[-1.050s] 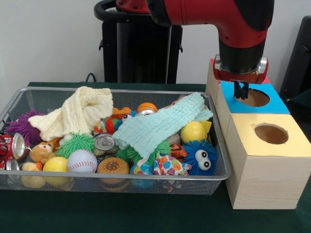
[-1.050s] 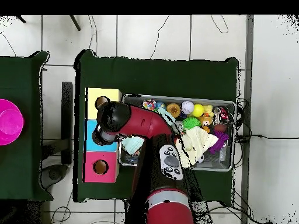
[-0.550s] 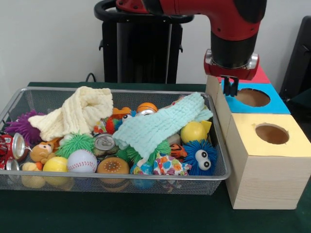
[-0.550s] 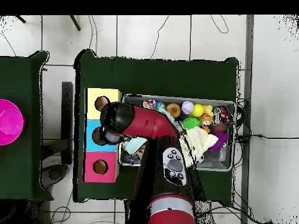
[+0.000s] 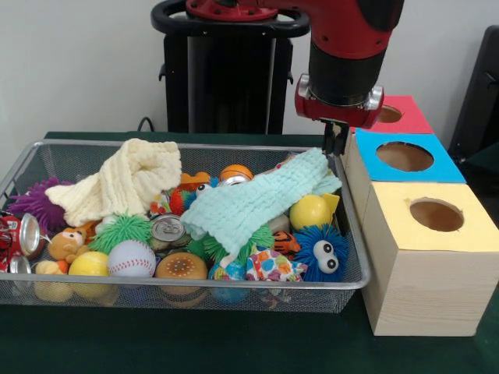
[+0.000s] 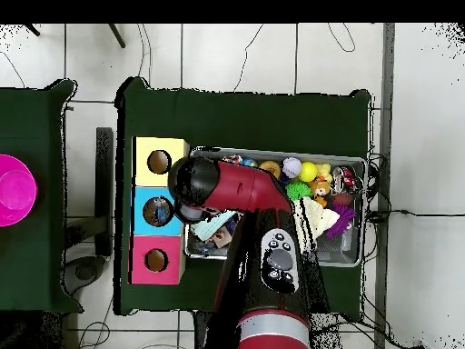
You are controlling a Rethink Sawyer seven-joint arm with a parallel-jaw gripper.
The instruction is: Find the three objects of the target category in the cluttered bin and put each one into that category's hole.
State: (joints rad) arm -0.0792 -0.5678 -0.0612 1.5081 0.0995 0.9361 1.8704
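At the left end of your wire mesh bin [image 5: 31, 152] you have a purple spiky ball [image 5: 35, 204] and a crushed red drink can [image 5: 19, 234], with a cream knitted cloth [image 5: 125, 183] draped beside them. Toward the bin's front edge sit a yellow ball [image 5: 90, 265], a white baseball [image 5: 131, 258], a green spiky ball [image 5: 121, 229] and a brown round hamburger toy [image 5: 181, 267]. A silver can top [image 5: 168, 227] lies near the middle. A mint green knitted cloth [image 5: 249, 204] runs across to the bin's right far corner, covering whatever is under it. Below it you see a yellow round toy [image 5: 310, 211] and a blue fuzzy ball with eyes [image 5: 321, 251].

Your gripper [image 5: 336, 139] hangs over that far right corner, tips just above or touching the mint cloth's end; you cannot tell how far it is open, and nothing shows in it.

At the surface's right edge stand the wooden boxes with yellow [image 5: 460, 230], blue [image 5: 437, 167] and red [image 5: 405, 117] tops, each with a round hole.
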